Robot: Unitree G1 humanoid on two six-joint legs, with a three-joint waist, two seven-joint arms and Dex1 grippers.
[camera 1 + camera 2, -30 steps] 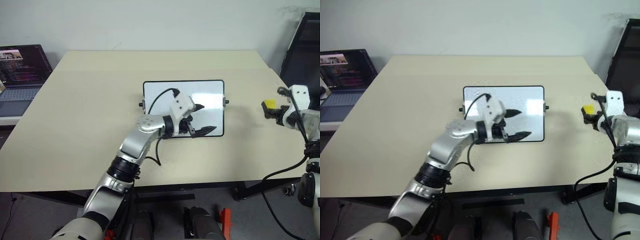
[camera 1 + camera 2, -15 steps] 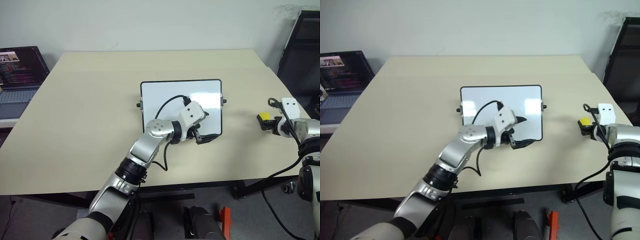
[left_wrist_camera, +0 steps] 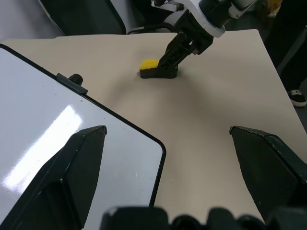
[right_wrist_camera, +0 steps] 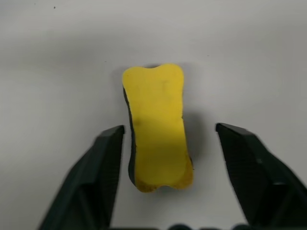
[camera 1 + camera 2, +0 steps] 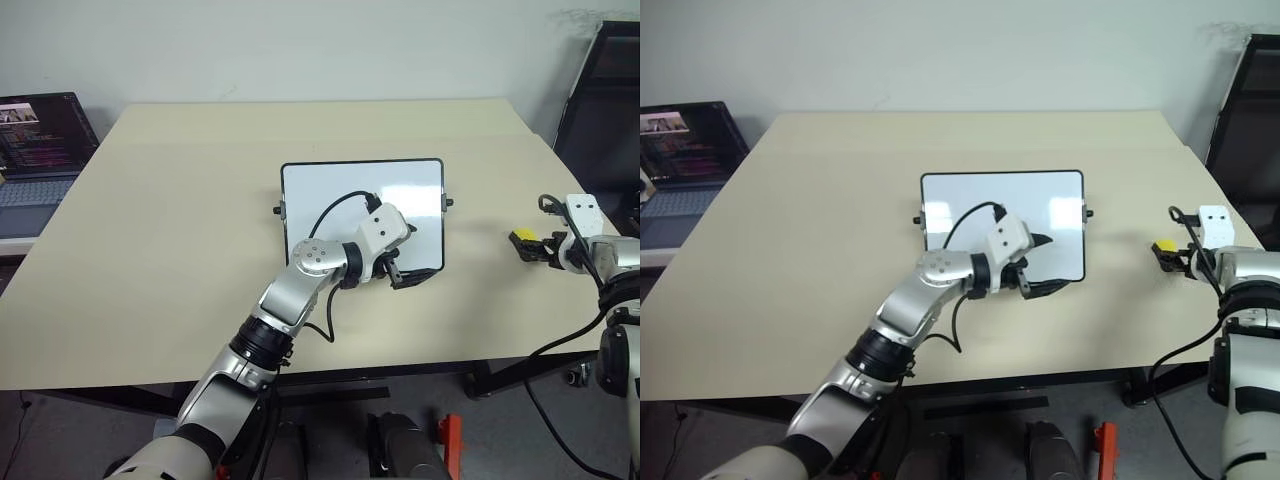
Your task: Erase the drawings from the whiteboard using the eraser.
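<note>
The whiteboard (image 5: 340, 195) lies flat mid-table, black-framed, and the surface that shows is plain white; the drawings are out of view. My left gripper (image 5: 1045, 265) hovers open over the board's near right corner (image 3: 160, 148), its fingers (image 3: 72, 177) spread wide with nothing between them. Off to the right, the yellow eraser (image 5: 523, 238) rests on the tabletop. My right gripper (image 4: 170, 130) is open around the eraser (image 4: 156, 129), a black finger (image 4: 103, 167) on either side with a gap to the block.
An open laptop (image 5: 40, 150) stands at the table's far left edge. A black screen (image 5: 605, 100) stands beyond the right back corner. The beige table (image 5: 180, 200) is bare to the left of and behind the board.
My right gripper sank to the table and opened, leaving the eraser lying between its fingers. The camera shifted a second ago; the left gripper stays by the board.
</note>
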